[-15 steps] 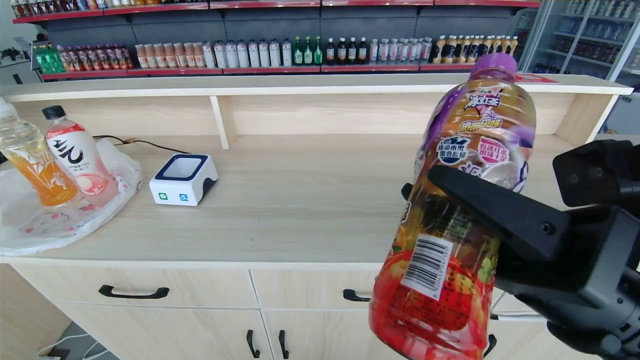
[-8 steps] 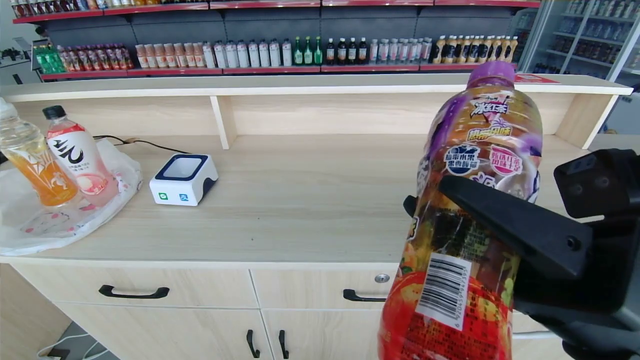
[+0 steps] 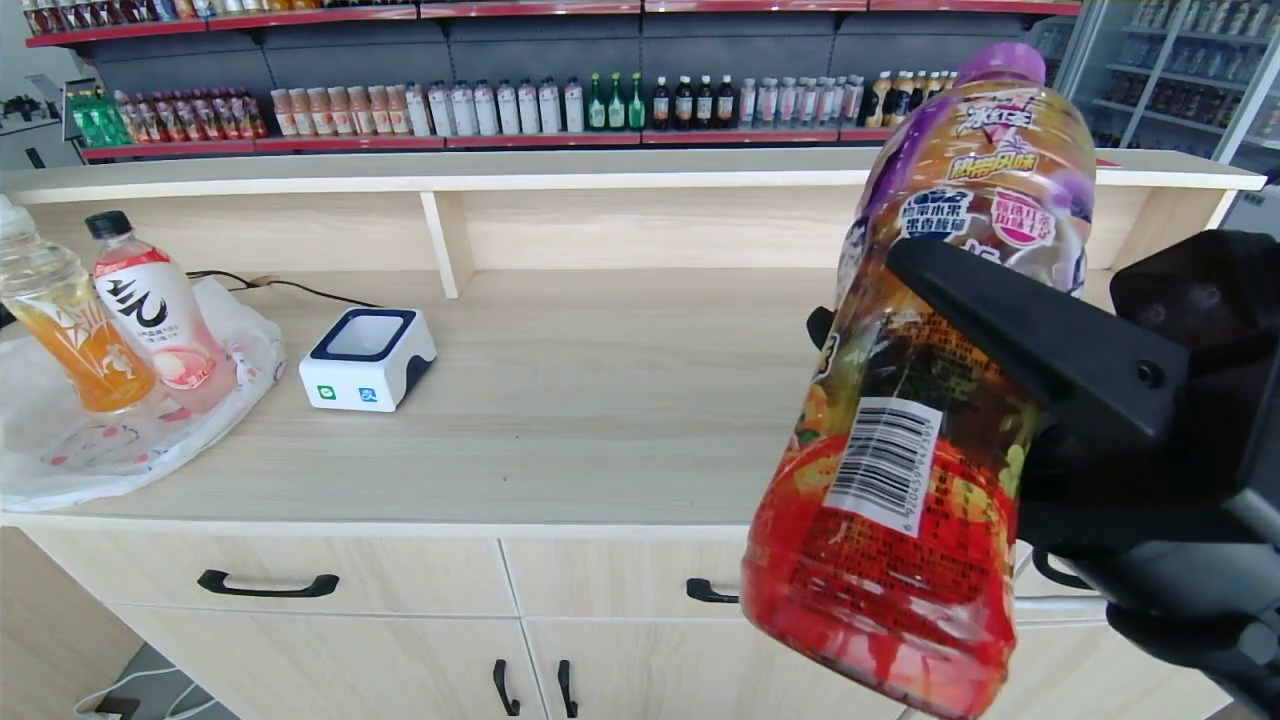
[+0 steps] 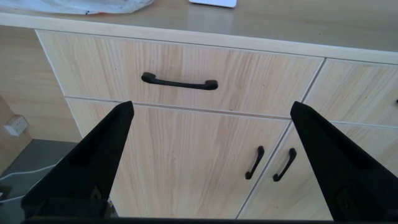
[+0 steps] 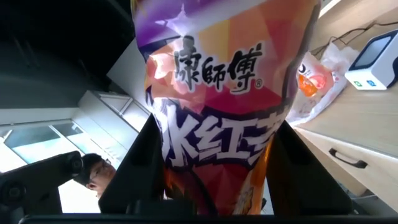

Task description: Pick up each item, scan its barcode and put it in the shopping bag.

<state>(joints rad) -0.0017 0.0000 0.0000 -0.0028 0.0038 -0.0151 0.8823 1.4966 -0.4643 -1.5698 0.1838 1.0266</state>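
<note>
Right gripper (image 3: 855,295): clamped across the middle of the purple-capped tea bottle (image 3: 900,480), bottle tilted, barcode showing just below the near finger | scanner (image 3: 367,358) and shopping bag (image 3: 120,450): well off to its left on the counter (image 3: 600,420) | left gripper (image 4: 211,109): spread wide apart, facing a drawer (image 4: 186,59).

Stocked drink shelves (image 3: 560,105) stand behind a wooden counter (image 3: 600,420) with drawers (image 3: 266,572).
</note>
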